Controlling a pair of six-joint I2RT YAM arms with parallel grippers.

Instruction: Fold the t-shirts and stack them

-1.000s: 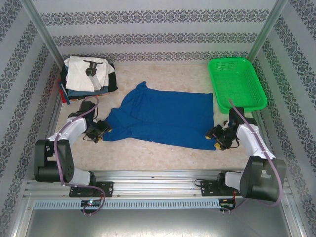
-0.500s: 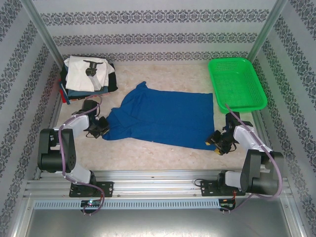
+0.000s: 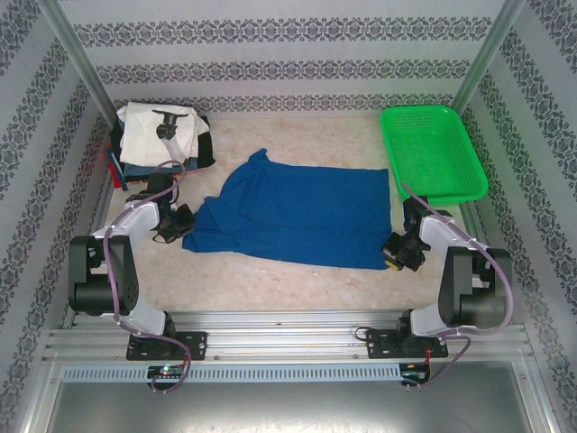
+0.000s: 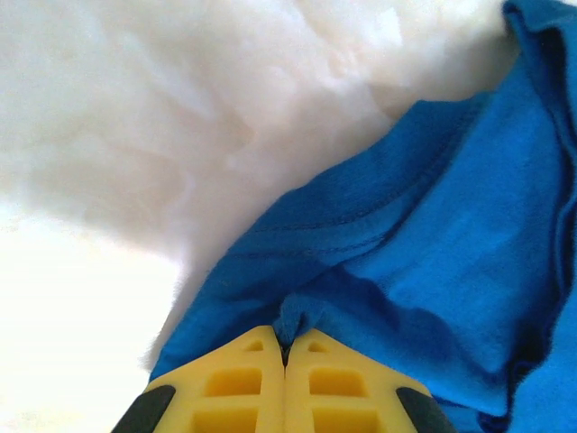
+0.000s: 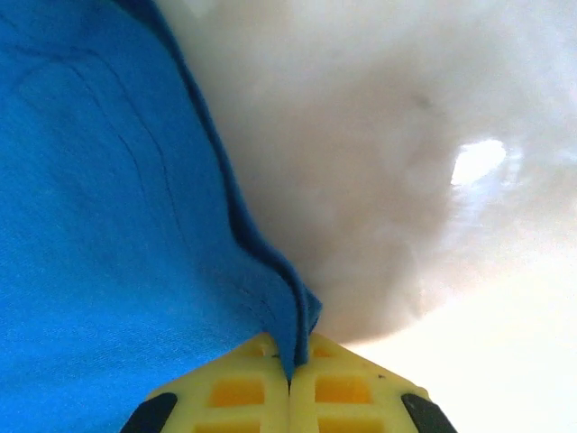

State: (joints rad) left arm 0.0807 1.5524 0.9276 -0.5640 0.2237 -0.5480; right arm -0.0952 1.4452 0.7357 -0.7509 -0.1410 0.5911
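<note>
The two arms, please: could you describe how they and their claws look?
The left arm and right arm share one build: white shell links between black rounded joints, each with a looping purple cable. The left claw and right claw have yellow fingers with recessed rectangular pockets and black outer corners.

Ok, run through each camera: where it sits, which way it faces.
Top external: above and behind the arms, looking down at the table, blue shirt, both arms.
Left wrist: on the left arm, looking along the left end effector, shut on the shirt's edge.
Right wrist: on the right arm, right end effector shut on the opposite edge.
Shared: all three show the blue shirt.
</note>
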